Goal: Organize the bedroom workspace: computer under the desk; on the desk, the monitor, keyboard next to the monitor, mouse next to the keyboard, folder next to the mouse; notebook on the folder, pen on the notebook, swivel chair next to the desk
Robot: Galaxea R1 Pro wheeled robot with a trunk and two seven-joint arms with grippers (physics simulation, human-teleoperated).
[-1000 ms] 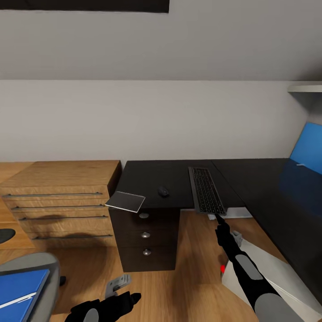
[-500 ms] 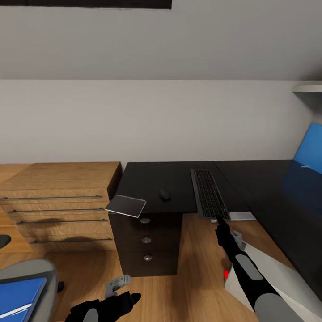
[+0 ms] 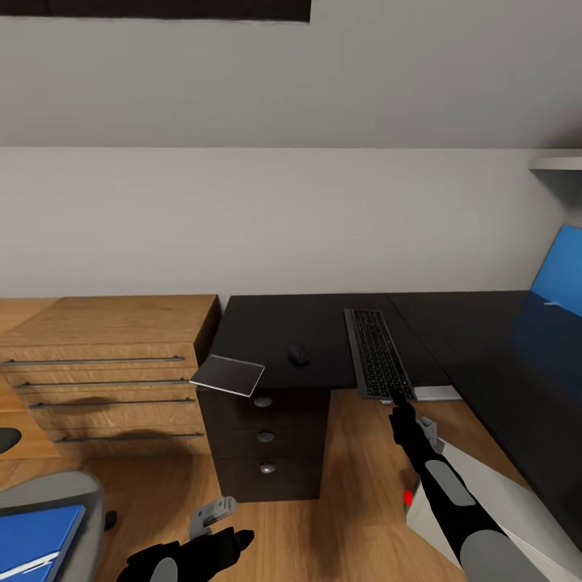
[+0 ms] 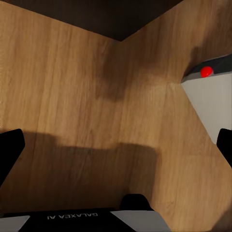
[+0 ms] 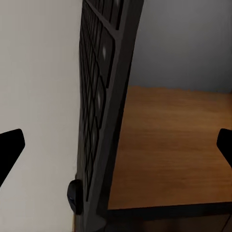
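Note:
On the black desk [image 3: 323,319] lie the dark keyboard [image 3: 376,360], the small mouse [image 3: 297,354] to its left, and the grey notebook [image 3: 228,375], which overhangs the desk's corner. My right gripper [image 3: 397,399] is open at the keyboard's near end, which juts past the desk edge; the keyboard [image 5: 99,111] stands edge-on between its spread fingers [image 5: 10,150]. The monitor [image 3: 558,279] shows blue at the far right. The grey computer [image 3: 493,493] with a red light sits on the floor by the desk. The blue folder [image 3: 32,537] with the white pen [image 3: 28,559] lies on the swivel chair [image 3: 77,489]. My left gripper [image 3: 217,521] hangs open over the floor.
A light wooden drawer cabinet [image 3: 105,364] stands left of the desk's dark three-drawer unit [image 3: 265,440]. Wooden floor [image 4: 87,96] lies below my left gripper, with the computer's corner [image 4: 210,92] close by. A white shelf [image 3: 558,162] juts from the right wall.
The whole picture has shifted slightly, so the camera moved. My right gripper stays at the keyboard's near end; the left arm holds still.

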